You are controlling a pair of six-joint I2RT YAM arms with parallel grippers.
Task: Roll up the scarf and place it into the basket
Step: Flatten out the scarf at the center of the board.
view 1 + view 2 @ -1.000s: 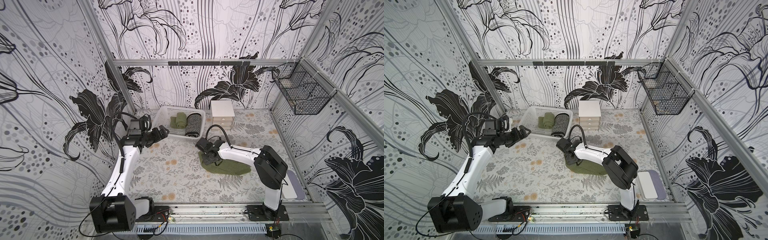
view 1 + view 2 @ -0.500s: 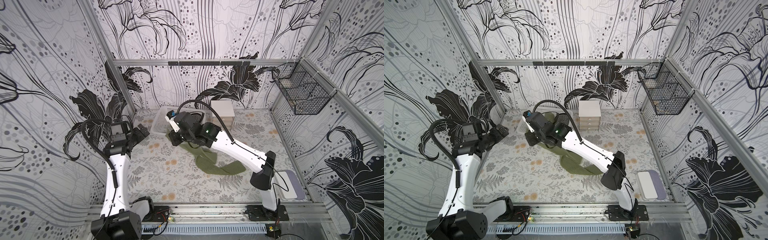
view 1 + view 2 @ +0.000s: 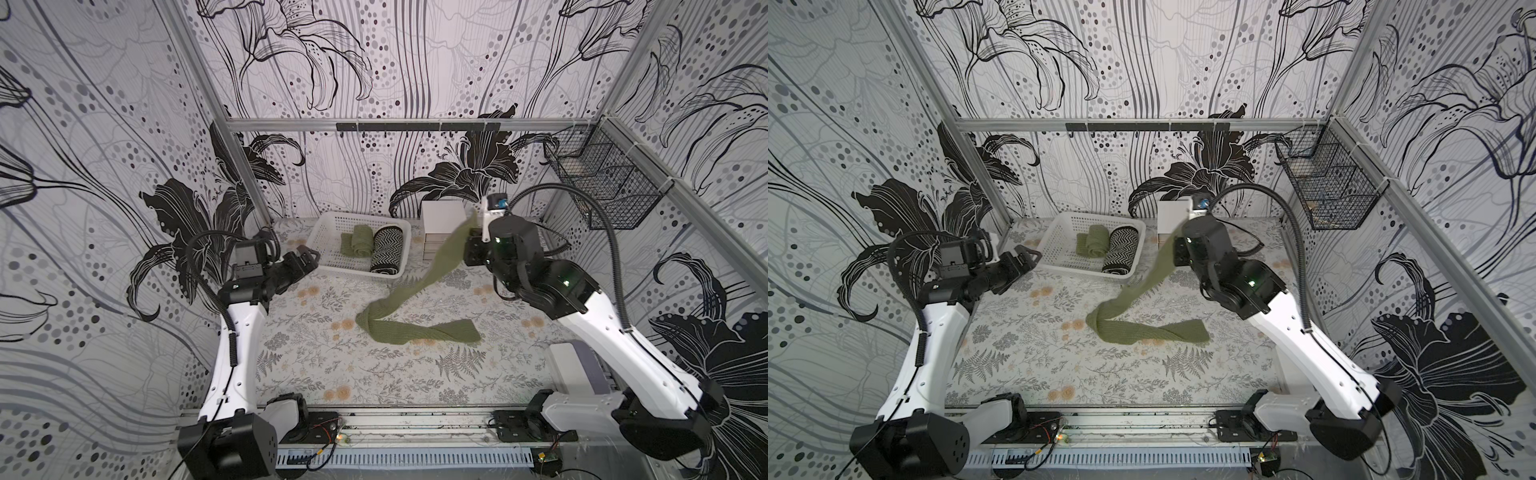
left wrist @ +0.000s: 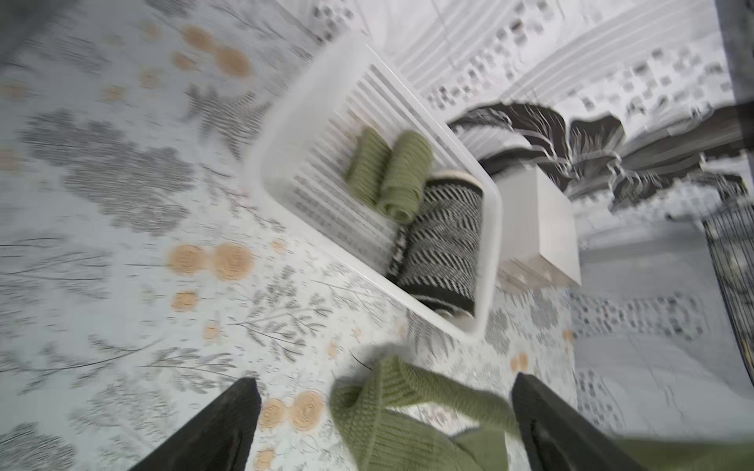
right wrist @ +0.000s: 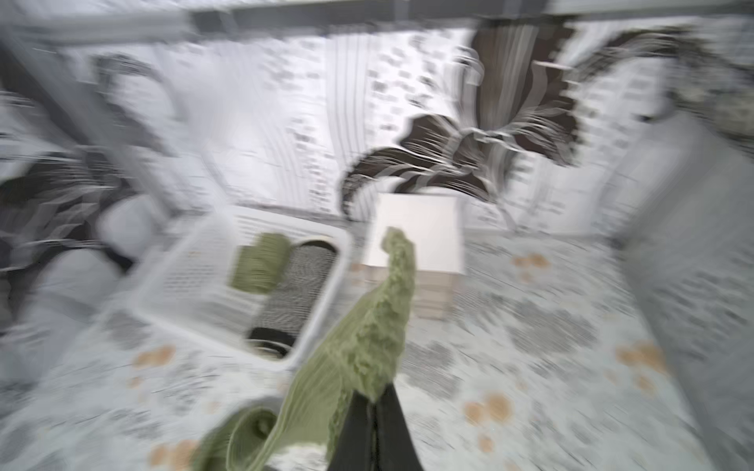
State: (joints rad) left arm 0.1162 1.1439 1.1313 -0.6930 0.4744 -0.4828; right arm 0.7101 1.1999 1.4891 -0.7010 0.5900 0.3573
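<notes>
wide floral table (image 3: pixel 374 374) first: the green scarf (image 3: pixel 415 332) is not rolled yet. it sits near the middle, one half flat on the cloth with a fold at the bend, the other half climbing as a taut strip to the right gripper (image 5: pixel 373 407). the fingers there are pinched together on the scarf's end, and my read is that the lift is meant to draw the twisted length straight before rolling.

the white basket (image 3: pixel 328 220) sits at the back beside the small drawer unit (image 3: pixel 442 216). it carries a green roll (image 3: pixel 357 243) and a zigzag roll (image 3: pixel 387 253), with bare floor toward the left arm, room for a third i'd say.

left gripper (image 3: pixel 306 258) hovers just off the basket's corner, fingers spread wide, holding nothing, likely ready to pin the loose end.

hard to read: both wrist views smear with motion, the raised scarf covers part of the drawer unit, and the pinch is hard to pick out against the dark wrist in both top views.
</notes>
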